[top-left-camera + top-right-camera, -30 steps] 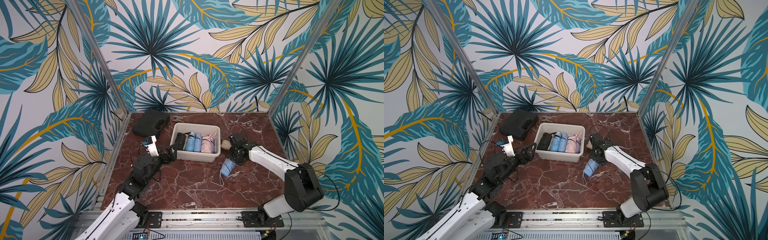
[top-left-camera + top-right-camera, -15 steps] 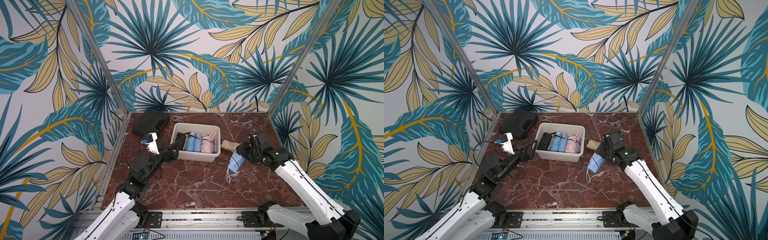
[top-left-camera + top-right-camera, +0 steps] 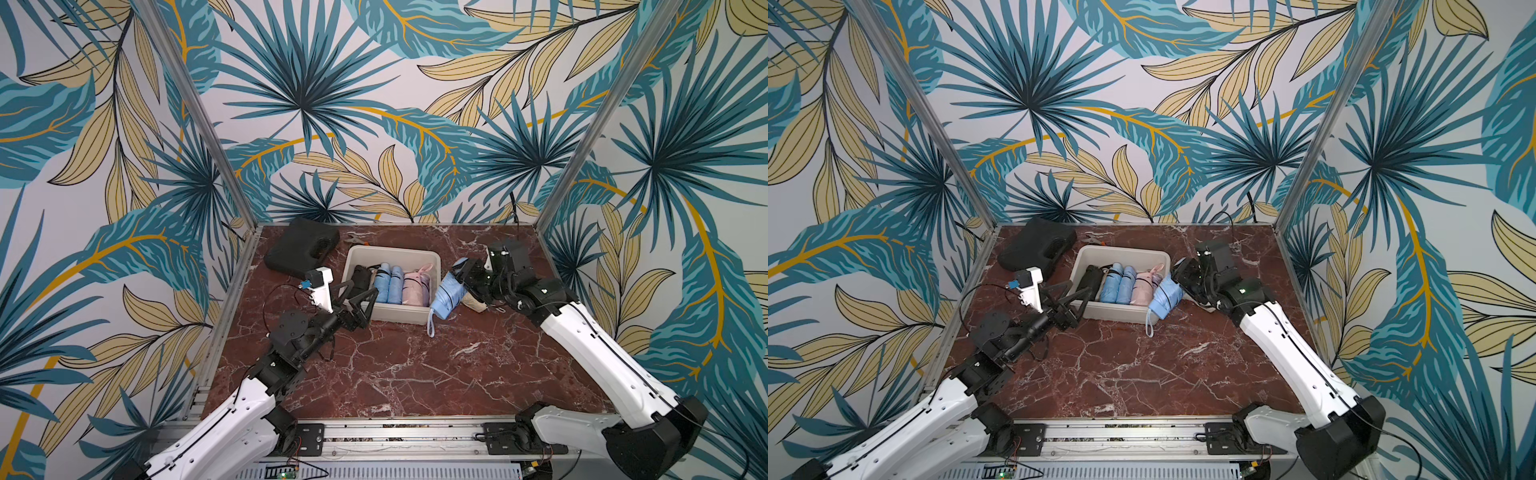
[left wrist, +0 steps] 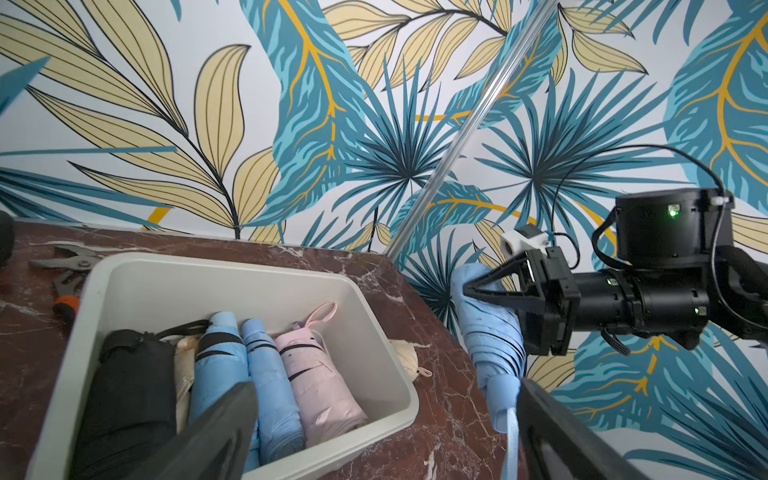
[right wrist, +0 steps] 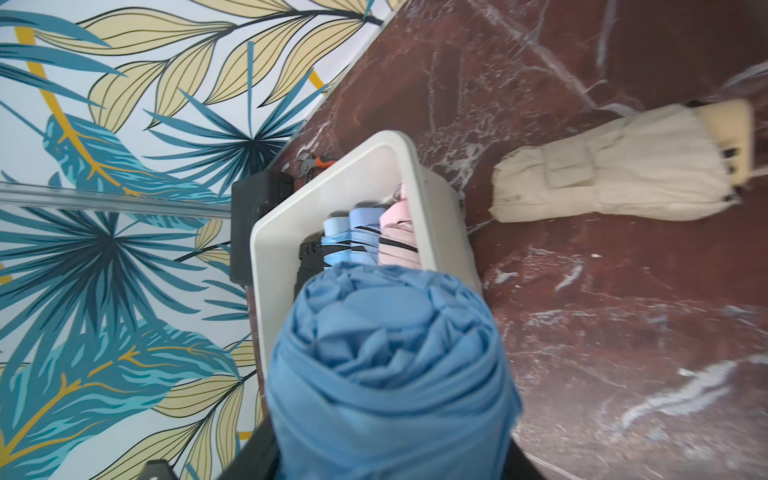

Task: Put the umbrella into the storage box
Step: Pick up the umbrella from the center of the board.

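Walls papered with large teal and sand-yellow palm leaves on pale ground (image 3: 374, 104) close the far, left and right sides. Slim silver metal posts (image 3: 199, 112) mark the far corners. The red-brown, white-veined marble tabletop (image 3: 415, 374) ends near at a grey slotted aluminium rail (image 3: 395, 434).

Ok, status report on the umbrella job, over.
Left end effector open, at left end of storage box. Right end effector shut on blue umbrella, aloft beside the box, not in yet. Box crowded.
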`<act>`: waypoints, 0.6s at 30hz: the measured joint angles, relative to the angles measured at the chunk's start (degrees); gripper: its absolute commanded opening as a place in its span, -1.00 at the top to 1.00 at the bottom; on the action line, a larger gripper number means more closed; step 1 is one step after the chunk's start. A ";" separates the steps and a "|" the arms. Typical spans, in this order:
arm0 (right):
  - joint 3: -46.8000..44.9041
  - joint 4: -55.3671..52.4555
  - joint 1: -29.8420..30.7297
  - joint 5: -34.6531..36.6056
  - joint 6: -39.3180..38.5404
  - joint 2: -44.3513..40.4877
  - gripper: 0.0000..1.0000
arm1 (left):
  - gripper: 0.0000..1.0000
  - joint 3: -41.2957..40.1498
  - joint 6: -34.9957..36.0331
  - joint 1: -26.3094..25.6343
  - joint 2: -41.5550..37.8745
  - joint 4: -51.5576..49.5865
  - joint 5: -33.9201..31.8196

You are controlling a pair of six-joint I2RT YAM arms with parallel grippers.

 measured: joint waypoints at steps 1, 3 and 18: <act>0.17 1.53 0.90 -0.09 0.85 1.01 0.05 | -1.00 0.00 0.13 -0.81 0.98 0.35 -0.22; 0.46 5.18 2.73 -0.09 2.78 3.06 0.05 | -0.99 0.00 0.50 -2.60 3.28 1.57 -0.74; 0.90 22.71 11.76 1.70 13.64 11.74 0.06 | -0.92 0.15 0.83 -5.66 14.53 9.68 -4.76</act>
